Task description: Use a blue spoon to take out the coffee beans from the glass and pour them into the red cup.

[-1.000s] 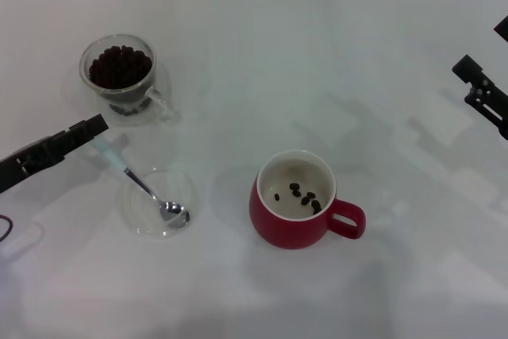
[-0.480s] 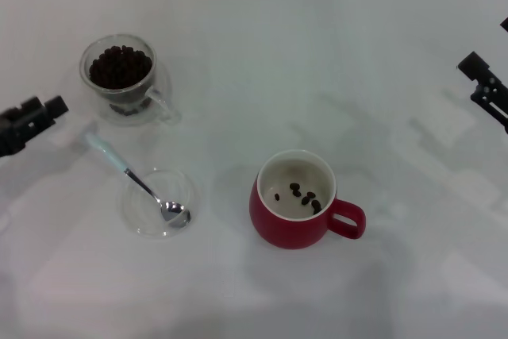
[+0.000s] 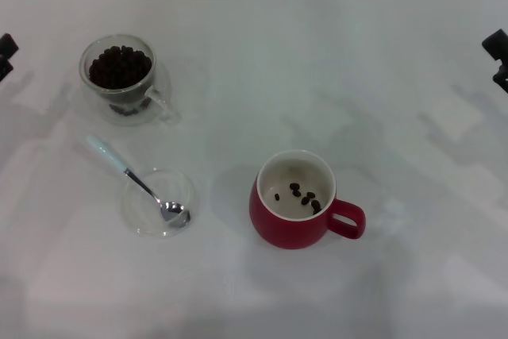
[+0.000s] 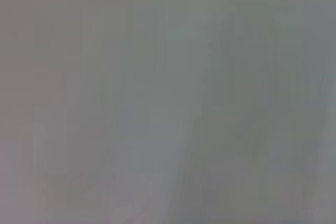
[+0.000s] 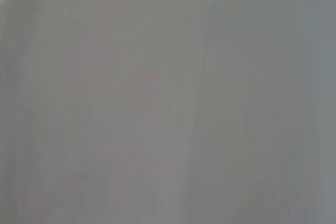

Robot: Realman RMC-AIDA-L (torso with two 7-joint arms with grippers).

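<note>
Your left gripper (image 3: 5,52) and right gripper (image 3: 498,57) sat at the frame's edges; I cannot tell their openings. The blue spoon (image 3: 135,179) lay lower left, its bowl in the saucer (image 3: 133,213).

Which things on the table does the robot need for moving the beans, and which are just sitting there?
Needed: the glass full of coffee beans, the blue spoon, the red cup.

Just there: the clear saucer under the spoon's bowl.

a bare white tabletop (image 3: 317,53), staged like a test bench; nothing else tells.
</note>
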